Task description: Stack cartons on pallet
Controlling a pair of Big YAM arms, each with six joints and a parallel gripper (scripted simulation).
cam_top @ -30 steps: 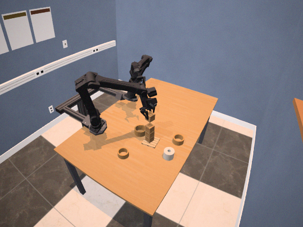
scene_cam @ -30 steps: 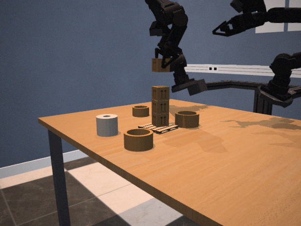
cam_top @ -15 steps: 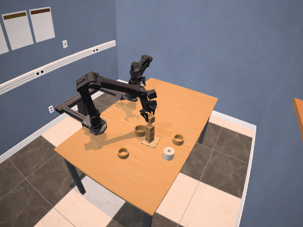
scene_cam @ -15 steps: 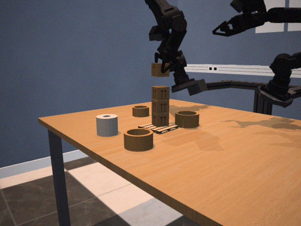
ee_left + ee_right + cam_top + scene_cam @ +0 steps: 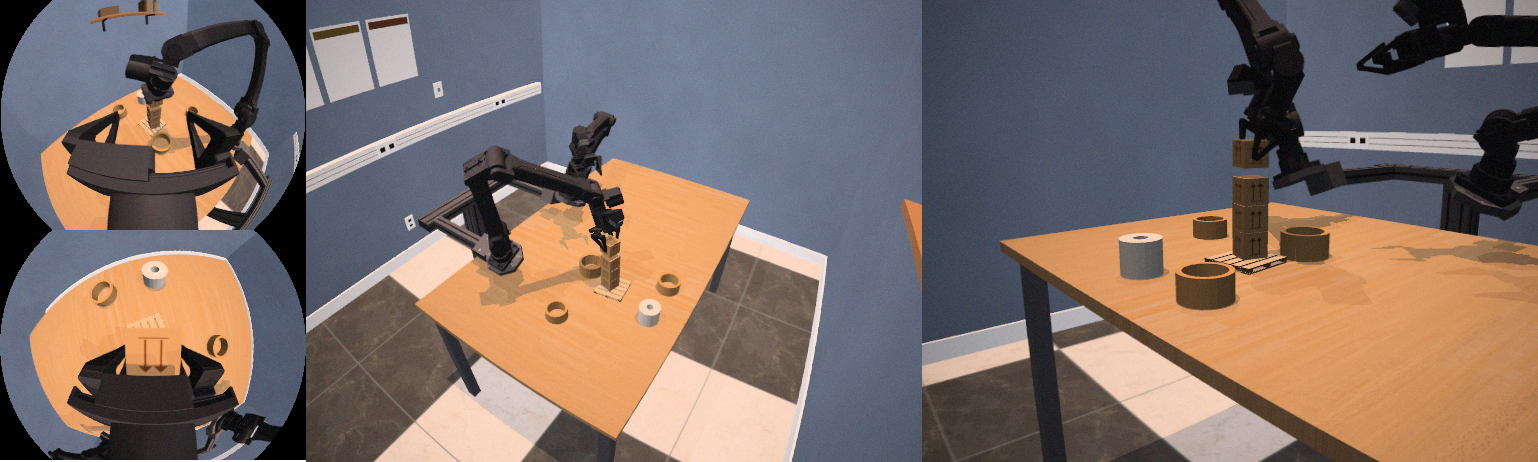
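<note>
The right pincer (image 5: 610, 241) (image 5: 1249, 141) (image 5: 153, 98) (image 5: 153, 345) clamps one carton (image 5: 613, 247) (image 5: 1242, 154) (image 5: 155, 106) (image 5: 153, 355) — below it, a gap under that carton, stand three stacked cartons (image 5: 610, 272) (image 5: 1250, 217) (image 5: 153, 119).

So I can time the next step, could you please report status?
Right gripper shut on fourth carton, gap beneath. Left gripper open, aside. Nearest ring clear of three-carton column.

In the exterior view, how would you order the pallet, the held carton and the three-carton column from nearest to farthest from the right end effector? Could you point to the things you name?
1. Held carton (image 5: 612, 247) (image 5: 1242, 154) (image 5: 156, 103) (image 5: 153, 355): between its fingers, above the column.
2. Three-carton column (image 5: 610, 272) (image 5: 1250, 217) (image 5: 154, 117): below, across a gap.
3. Pallet (image 5: 623, 288) (image 5: 1267, 262) (image 5: 145, 123) (image 5: 153, 321): underneath the column, on the table.
</note>
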